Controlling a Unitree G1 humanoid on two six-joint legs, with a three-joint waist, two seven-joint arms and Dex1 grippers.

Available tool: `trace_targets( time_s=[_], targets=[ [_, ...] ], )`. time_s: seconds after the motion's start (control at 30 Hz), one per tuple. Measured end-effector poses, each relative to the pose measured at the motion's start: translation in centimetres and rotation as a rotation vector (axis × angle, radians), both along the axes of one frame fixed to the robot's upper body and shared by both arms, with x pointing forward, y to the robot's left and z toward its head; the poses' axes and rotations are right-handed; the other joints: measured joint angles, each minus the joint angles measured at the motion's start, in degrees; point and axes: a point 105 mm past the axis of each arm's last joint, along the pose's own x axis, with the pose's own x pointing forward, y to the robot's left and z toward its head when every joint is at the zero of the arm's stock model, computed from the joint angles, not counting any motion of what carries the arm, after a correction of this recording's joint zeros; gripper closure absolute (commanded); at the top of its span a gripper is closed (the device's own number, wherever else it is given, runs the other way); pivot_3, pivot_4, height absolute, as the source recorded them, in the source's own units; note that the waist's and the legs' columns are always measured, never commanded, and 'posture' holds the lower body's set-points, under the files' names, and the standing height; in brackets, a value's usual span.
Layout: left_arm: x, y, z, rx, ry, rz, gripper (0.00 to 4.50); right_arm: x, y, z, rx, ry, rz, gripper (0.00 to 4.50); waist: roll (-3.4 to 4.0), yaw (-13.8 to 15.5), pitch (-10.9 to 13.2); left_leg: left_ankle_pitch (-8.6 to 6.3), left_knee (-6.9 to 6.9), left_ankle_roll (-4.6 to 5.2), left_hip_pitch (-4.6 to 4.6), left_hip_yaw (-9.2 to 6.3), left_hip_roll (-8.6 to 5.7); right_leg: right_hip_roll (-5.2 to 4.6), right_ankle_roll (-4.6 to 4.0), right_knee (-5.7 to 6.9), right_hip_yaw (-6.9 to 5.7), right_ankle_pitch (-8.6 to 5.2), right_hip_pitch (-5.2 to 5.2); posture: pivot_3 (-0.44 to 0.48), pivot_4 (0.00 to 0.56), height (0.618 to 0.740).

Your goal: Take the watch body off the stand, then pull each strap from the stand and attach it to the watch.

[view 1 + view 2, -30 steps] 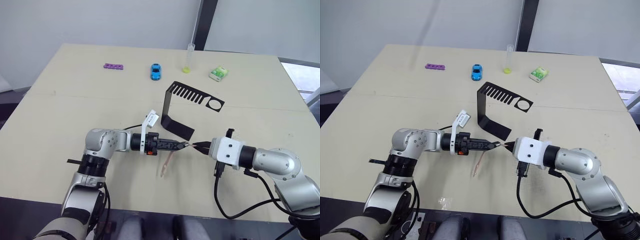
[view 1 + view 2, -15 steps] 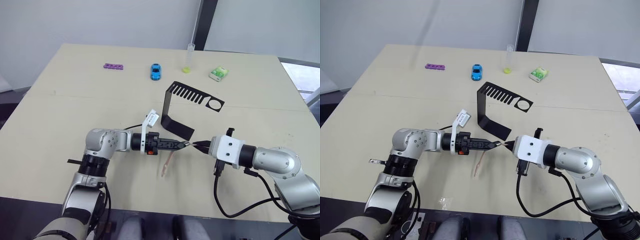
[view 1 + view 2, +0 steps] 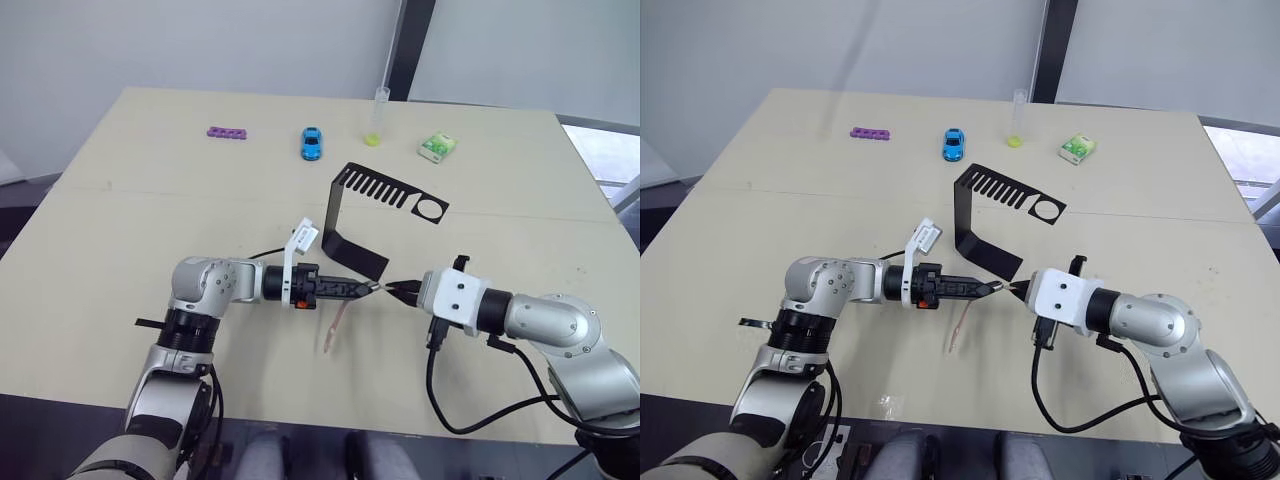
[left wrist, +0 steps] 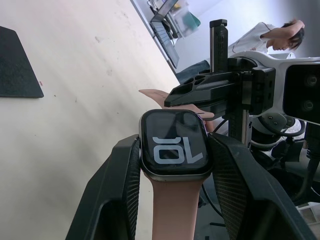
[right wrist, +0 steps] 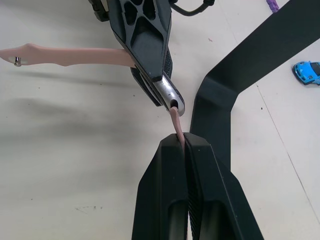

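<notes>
The watch body is held above the table, near the middle of its near half, clamped by its sides between the two black fingers of the left gripper. Its screen faces that arm's wrist camera. One pink strap is already joined to it and hangs down toward the table's near edge. The watch's long axis, strap to strap, runs roughly across the table from left to right.

The second strap is pinched flat between the closed fingers of the right gripper, with its free end meeting the open end of the watch body. The two grippers point tip to tip.

The step in hand seems to be seating this second strap. To do it well, the strap end likely needs to stay square to the case slot and slide in along it without twisting, while the left gripper holds steady.

The black stand, emptied of its parts, sits just behind the grippers. Toward the far edge lie a purple bar, a blue toy car, a clear tube and a green packet.
</notes>
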Motion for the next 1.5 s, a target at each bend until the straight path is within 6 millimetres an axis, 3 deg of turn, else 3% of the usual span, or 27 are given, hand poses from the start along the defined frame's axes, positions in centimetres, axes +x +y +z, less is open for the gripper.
trace_targets(
  time_s=[1.5],
  targets=[
    [0.07,-0.27,0.45,-0.019,0.005,0.008,2.92,0.36,-0.05,0.46,-0.011,-0.017,-0.016,4.5,0.0,0.0,0.0,0.0,-0.01,0.0,0.0,0.0,0.0,0.0,0.0,-0.01,0.0,0.0,0.0,0.0,0.15,0.74]
  ],
)
